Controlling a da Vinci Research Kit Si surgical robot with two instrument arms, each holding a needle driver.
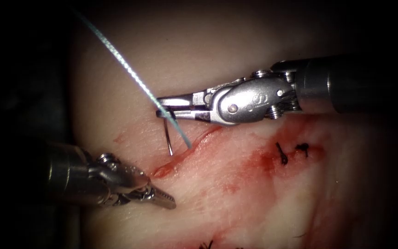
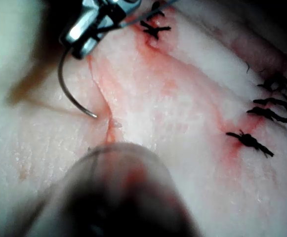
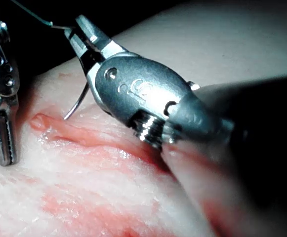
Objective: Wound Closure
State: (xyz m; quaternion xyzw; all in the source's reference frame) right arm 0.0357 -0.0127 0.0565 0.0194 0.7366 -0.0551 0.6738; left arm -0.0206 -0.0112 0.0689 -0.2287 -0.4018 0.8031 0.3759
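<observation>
R end effector [image 1: 162, 107]: clamped on needle [image 1: 167, 136] near its thread end.
Needle: free of tissue [image 1: 116, 69], tip above cut [image 1: 185, 157], L side.
Thread [image 1: 116, 55]: ran up-left.
L end effector [image 1: 166, 201]: closed, empty.

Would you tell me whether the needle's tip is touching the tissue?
Cannot tell: in the left wrist view the needle tip sits against the tissue, no gap or contact plain.

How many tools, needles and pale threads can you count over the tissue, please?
Tools: 2. The right tool holds the needle near its thread end; the left tool is shut and holds nothing.
Needles: 1, left of the cut, not in the tissue.
Pale threads: 1, the thread.
Total: 4
</observation>
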